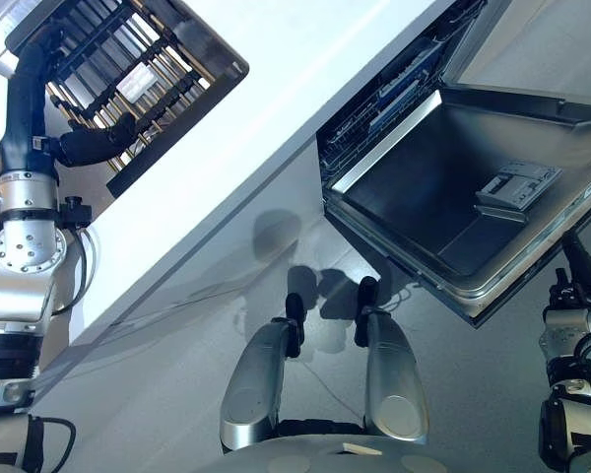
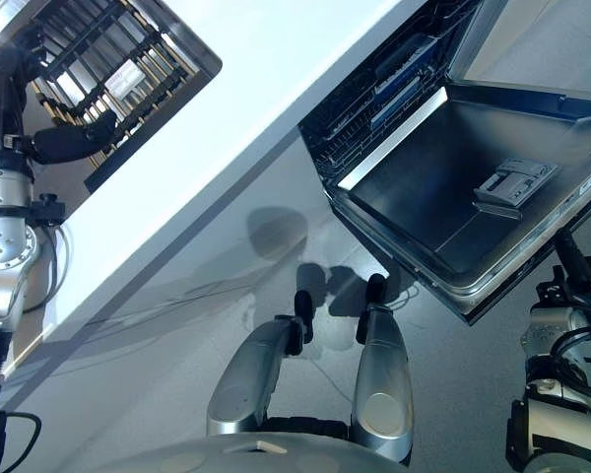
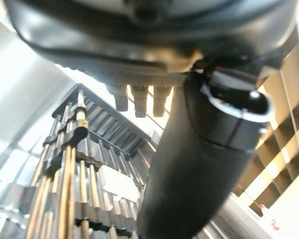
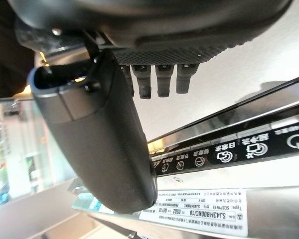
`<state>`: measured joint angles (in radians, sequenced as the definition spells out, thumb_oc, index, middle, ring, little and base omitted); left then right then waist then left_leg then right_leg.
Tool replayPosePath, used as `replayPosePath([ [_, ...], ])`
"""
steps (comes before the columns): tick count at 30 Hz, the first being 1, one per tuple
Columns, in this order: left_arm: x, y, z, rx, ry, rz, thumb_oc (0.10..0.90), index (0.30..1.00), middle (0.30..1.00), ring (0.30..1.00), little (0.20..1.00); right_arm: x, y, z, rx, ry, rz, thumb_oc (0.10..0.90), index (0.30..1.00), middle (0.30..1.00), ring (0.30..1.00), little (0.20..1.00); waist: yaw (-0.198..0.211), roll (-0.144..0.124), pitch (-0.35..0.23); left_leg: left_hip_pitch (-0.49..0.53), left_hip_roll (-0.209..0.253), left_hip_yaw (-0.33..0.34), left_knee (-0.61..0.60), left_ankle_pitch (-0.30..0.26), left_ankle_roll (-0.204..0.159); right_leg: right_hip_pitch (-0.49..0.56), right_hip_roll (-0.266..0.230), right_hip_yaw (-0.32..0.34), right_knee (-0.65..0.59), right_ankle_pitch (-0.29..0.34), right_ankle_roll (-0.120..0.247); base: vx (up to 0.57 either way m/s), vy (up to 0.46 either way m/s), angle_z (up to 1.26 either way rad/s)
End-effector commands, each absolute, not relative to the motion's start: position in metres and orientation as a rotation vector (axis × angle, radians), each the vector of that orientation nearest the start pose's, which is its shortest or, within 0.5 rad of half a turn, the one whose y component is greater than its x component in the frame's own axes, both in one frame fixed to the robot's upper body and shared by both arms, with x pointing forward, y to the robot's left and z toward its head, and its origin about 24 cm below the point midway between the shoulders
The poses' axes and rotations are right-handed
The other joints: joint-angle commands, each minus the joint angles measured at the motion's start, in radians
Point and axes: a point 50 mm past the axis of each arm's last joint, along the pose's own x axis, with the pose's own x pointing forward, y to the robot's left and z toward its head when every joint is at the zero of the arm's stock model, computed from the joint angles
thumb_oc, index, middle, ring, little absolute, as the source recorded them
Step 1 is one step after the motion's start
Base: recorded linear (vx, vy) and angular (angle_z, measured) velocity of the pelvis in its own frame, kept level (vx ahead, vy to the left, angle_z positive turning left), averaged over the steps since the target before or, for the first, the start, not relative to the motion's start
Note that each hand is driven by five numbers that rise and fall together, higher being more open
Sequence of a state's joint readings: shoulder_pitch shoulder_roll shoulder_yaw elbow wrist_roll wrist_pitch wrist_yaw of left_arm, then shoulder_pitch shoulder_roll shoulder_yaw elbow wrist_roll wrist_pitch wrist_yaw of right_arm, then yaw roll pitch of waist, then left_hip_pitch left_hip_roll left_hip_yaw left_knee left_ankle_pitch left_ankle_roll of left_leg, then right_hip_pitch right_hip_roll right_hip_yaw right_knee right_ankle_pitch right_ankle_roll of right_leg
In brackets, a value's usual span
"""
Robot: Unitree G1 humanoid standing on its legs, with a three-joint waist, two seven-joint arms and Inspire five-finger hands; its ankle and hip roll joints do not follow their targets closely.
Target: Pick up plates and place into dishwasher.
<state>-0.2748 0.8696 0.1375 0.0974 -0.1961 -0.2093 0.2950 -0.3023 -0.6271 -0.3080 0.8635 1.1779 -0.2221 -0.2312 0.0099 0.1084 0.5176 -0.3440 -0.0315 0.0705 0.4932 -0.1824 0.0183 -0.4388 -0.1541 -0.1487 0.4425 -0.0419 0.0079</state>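
- At the robot's right, I log the stainless-steel dishwasher (image 1: 453, 197): its door (image 1: 428, 212) hangs open, grey detergent compartment (image 1: 515, 185) on the inner face, dark wire rack (image 1: 394, 84) inside.
- Right hand (image 4: 154, 74): by the door's control-panel edge (image 4: 249, 149), fingers relaxed, holding nothing.
- Left hand (image 1: 94, 143): reaching into the black slatted dish rack (image 1: 143, 74) on the white countertop (image 1: 276, 89); I cannot tell its grip.
- Plates: I cannot make any out.
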Motion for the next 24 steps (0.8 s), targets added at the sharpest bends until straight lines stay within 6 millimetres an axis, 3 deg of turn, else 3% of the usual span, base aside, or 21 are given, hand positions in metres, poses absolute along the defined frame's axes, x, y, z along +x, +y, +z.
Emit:
replayPosePath([
  [1, 0.265, 0.302, 0.216, 0.571, -0.626, 0.388, 0.800, 0.900, 0.900, 0.900, 0.900, 0.256, -0.374, 0.032, 0.650, -0.052, -0.666, 0.800, 0.900, 0.900, 0.900, 0.900, 0.023, 0.019, 0.002, -0.058, -0.101, -0.004, -0.024, 0.013, 0.049, -0.001, 0.061, -0.056, 0.178, -0.198, -0.039, 0.02, 0.051, -0.01],
  [12, 0.264, 0.305, 0.208, 0.591, -0.626, 0.383, 0.800, 0.900, 0.900, 0.900, 0.900, 0.296, -0.272, 0.064, 0.820, -0.140, 0.348, 0.800, 0.900, 0.900, 0.900, 0.900, 0.044, -0.028, 0.002, -0.080, -0.072, 0.014, -0.030, 0.026, 0.051, -0.021, 0.057, -0.069, 0.141, -0.152, -0.012, 0.00, 0.002, -0.08],
  [19, 0.267, 0.302, 0.206, 0.603, -0.619, 0.369, 0.800, 0.900, 0.900, 0.900, 0.900, 0.311, -0.204, 0.117, 0.834, -0.209, 0.794, 0.800, 0.900, 0.900, 0.900, 0.900, 0.065, -0.042, 0.002, -0.047, -0.067, 0.016, -0.051, 0.036, 0.050, 0.025, 0.044, -0.090, 0.084, -0.125, 0.002, 0.03, 0.015, -0.24],
  [24, 0.267, 0.302, 0.204, 0.597, -0.613, 0.370, 0.800, 0.900, 0.900, 0.900, 0.900, 0.303, -0.159, 0.160, 0.786, -0.324, 1.042, 0.800, 0.900, 0.900, 0.900, 0.900, 0.072, -0.045, 0.002, -0.031, -0.070, 0.012, -0.058, 0.036, 0.052, 0.052, 0.042, -0.089, 0.056, -0.117, 0.006, 0.02, 0.026, -0.12],
])
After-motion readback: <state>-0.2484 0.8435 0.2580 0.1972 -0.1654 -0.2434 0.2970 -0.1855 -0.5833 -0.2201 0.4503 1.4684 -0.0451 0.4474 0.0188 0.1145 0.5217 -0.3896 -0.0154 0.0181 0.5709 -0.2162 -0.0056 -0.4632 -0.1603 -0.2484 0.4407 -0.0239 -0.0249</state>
